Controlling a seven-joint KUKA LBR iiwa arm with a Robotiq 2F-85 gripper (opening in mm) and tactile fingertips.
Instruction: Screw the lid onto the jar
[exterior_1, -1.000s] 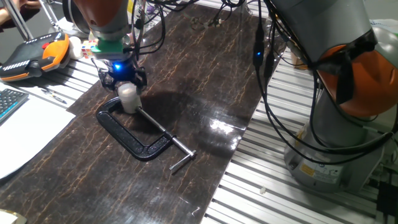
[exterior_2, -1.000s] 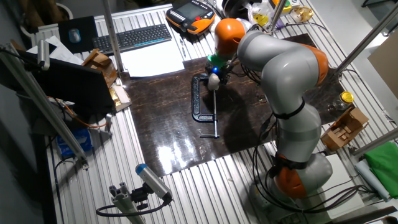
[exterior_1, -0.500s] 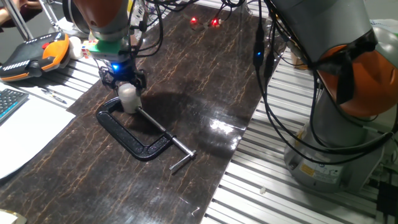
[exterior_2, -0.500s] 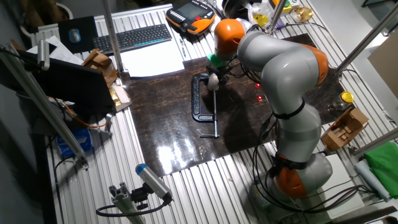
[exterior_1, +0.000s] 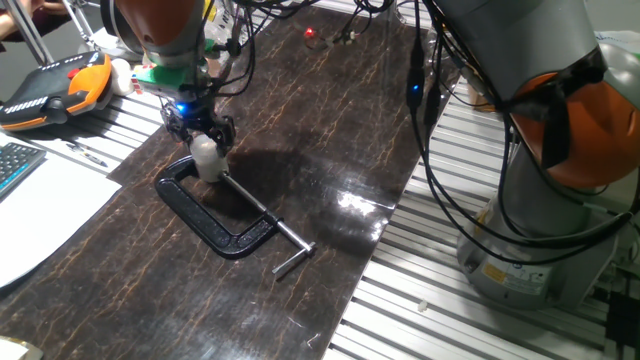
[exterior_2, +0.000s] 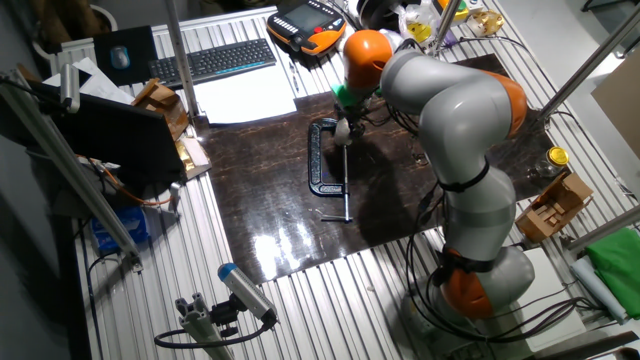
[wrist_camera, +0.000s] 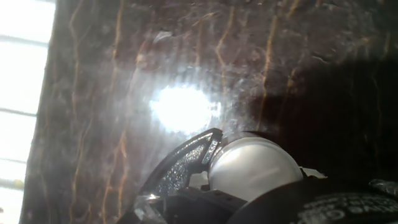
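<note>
Where the mat (exterior_1: 300, 130) lies: slatted table (exterior_2: 300, 290).
Count: one jar (exterior_1: 207, 155), one clamp (exterior_1: 210, 215).
Gripper (exterior_1: 198, 128): jaws part shut.

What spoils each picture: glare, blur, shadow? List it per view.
Hand view: a blown-out glare patch on the table, soft focus, and dark shadow at right beside the lid. One fixed view: a sheen on the dark tabletop beyond the C-clamp. The other fixed view: a pale reflection near the table's front edge.
</note>
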